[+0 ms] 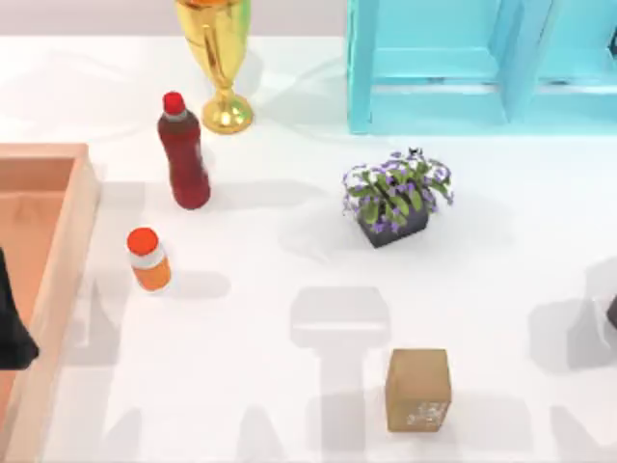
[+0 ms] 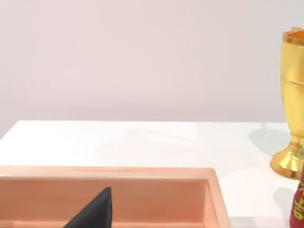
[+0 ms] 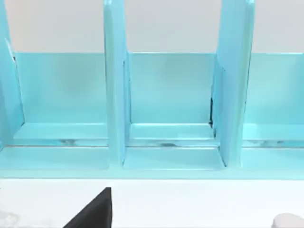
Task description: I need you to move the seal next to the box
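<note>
Top view first: my left claw is a dark shape at the table's left edge, hanging over the box, whose pale wooden wall runs just to its right. Whether this claw is apart or together, I cannot tell. My right arm sits at the far right edge as a dark sliver, and I cannot tell its claw's state either.

The seal, a tan block with whitish marks on its front face, stands upright on the white table near the front edge, right of centre. It is well apart from my left claw and from the box, and nearer to my right arm, though not touching it.

Between my left claw and the seal stands a small orange-capped bottle, just beyond the box's wall. Farther back from it is a dark red bottle with a red cap, and behind that a gold trophy. A dark pot of purple flowers sits behind the seal, toward the turquoise shelf at the back right.

Left wrist view: the box's far wall and salmon inside lie right below my claw, a black fingertip pokes in, and the trophy stands off to the side.

Right wrist view: the shelf's compartments face my right claw, with one black fingertip over the white table.
</note>
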You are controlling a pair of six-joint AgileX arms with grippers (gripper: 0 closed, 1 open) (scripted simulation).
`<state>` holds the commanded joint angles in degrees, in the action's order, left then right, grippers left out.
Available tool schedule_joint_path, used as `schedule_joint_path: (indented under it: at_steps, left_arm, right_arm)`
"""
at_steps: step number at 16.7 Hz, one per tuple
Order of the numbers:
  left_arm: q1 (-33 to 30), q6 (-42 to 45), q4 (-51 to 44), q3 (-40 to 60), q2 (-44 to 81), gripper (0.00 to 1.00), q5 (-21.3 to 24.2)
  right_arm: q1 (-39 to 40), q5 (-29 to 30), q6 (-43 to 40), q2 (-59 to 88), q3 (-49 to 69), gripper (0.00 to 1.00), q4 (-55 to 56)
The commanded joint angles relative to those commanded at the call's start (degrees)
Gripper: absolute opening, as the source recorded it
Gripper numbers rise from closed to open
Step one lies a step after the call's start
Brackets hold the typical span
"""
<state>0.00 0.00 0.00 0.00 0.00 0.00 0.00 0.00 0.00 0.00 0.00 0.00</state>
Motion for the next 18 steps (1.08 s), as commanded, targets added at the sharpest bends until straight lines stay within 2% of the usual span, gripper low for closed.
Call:
schedule_joint_path:
  at_steps: [4,8,12,18]
  left_arm:
    - [-0.6,-0.8,-0.9,1.4,1.3,1.0,0.0]
    - [-4.4,-6.0,-6.3,9.4,9.5,1.0,0.0]
    - [-11.1,-14.3,-16.0,22.6,24.1,1.0,0.0]
    - [-24.6,-28.9,-36.1,47.7,54.5,1.0,-0.4]
  right_arm:
    - [0.0,0.0,0.0,0.0,0.0,1.0,0.0]
    - [0.0,0.0,0.0,0.0,0.0,1.0,0.0]
    - [0.0,0.0,0.0,0.0,0.0,1.0,0.0]
    - [0.0,0.0,0.0,0.0,0.0,1.0,0.0]
